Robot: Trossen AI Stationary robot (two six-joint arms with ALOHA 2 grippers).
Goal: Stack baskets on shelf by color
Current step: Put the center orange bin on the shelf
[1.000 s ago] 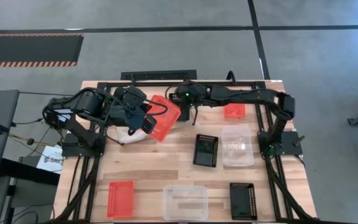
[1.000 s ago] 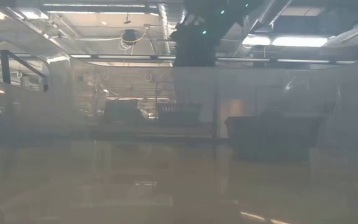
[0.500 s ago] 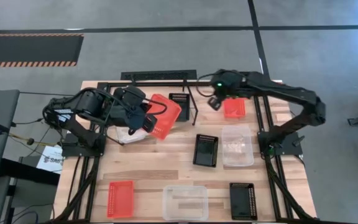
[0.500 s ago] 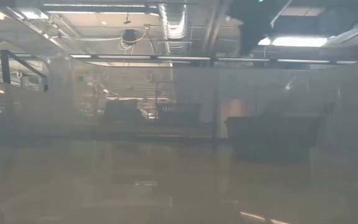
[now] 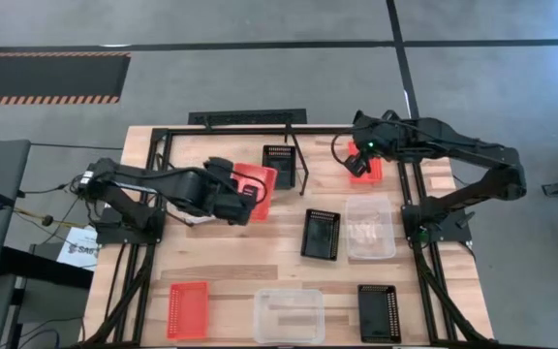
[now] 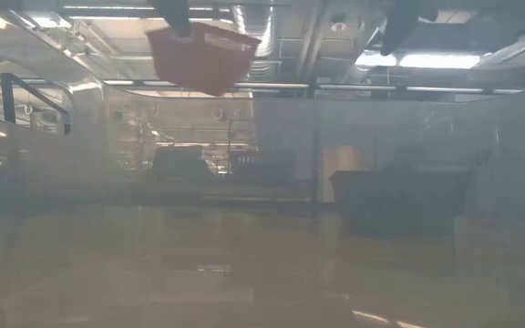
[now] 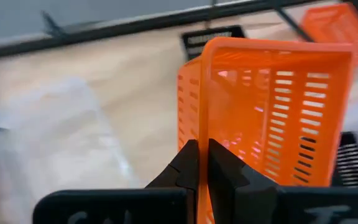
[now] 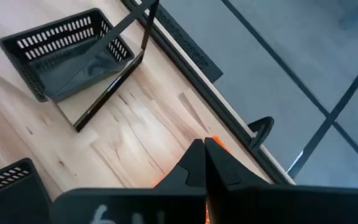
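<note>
Wrist views alone show both jaws pinched. Left gripper (image 7: 199, 165), arm stretched rightward, clamps orange basket's (image 5: 251, 189) wall, lifted beside shelf (image 5: 298, 165). Right gripper (image 5: 358, 161), closed with nothing visibly held, hovers over second orange basket (image 5: 368, 174).

Pale wooden slat tabletop (image 5: 260, 262): visible grain, smooth, satin finish. Black wire shelf frame (image 8: 114, 84): thin metal rod, matt. Orange-red slotted plastic basket (image 7: 272, 112): moulded plastic, slightly glossy, light glowing through its walls. Black perforated plastic basket (image 8: 64, 53): matt, dull sheen on the rim. Clear rectangular plastic tray (image 5: 369, 227): translucent, cloudy, smooth. Dark left gripper fingers (image 7: 191, 165): matt, probably hard plastic; the blur leaves this unsure. Grey floor (image 5: 260, 78): smooth, faintly reflective.
</note>
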